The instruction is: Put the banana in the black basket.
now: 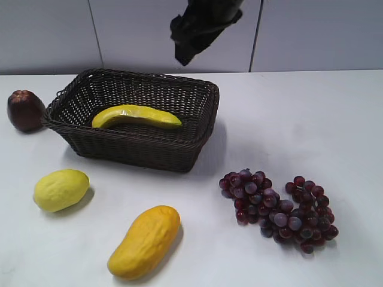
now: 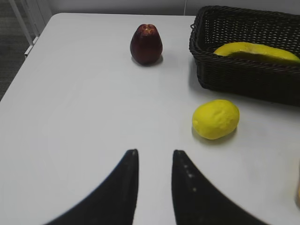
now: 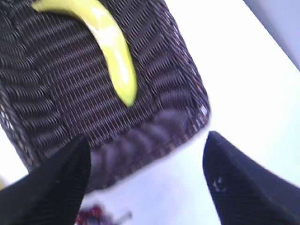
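Observation:
The banana point(image 1: 136, 116) lies flat inside the black basket point(image 1: 149, 155) at the back left of the table. It also shows in the right wrist view point(image 3: 112, 51) on the basket floor point(image 3: 56, 98), and in the left wrist view point(image 2: 255, 50) behind the basket wall point(image 2: 243, 77). My right gripper point(image 3: 146, 140) is open and empty, high above the basket's right end; in the exterior view only a dark part of it point(image 1: 200, 27) shows at the top. My left gripper point(image 2: 154, 152) is open and empty over bare table, away from the basket.
A dark red apple-like fruit point(image 1: 25, 110) stands left of the basket. A pale-yellow lemon-like fruit point(image 1: 61, 189) and an orange-yellow mango-shaped fruit point(image 1: 145, 241) lie in front. A purple grape bunch point(image 1: 280, 206) lies at the front right. A grey wall closes the back.

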